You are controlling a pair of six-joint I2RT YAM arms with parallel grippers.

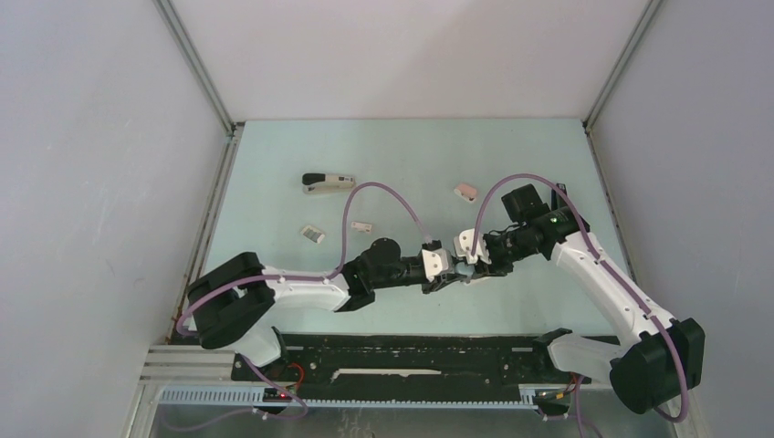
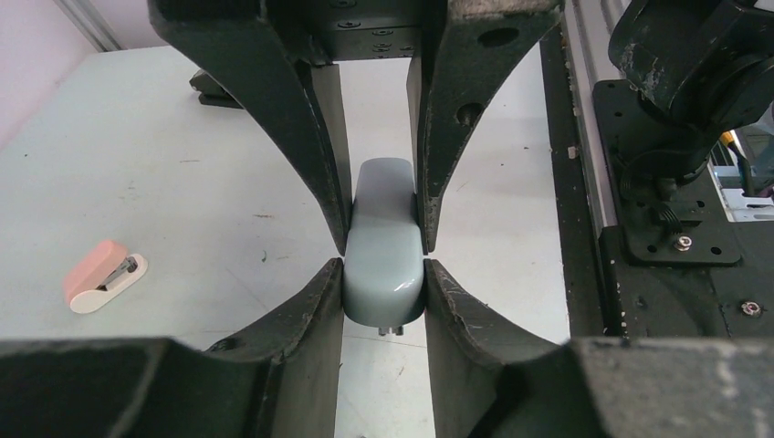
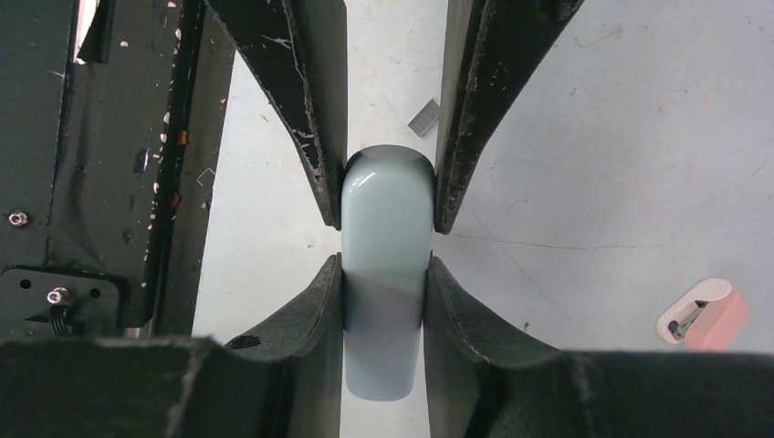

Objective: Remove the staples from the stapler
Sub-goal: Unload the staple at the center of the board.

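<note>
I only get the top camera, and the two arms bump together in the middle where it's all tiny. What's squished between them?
Observer: A pale grey stapler, one end pinched in the left gripper.
Operator: And the other arm?
Observer: The right gripper clamps the opposite end the same way.
Operator: Any staples lying around?
Observer: The right wrist view shows a grey ribbed strip on the table beyond the grippers, probably staples.
</note>
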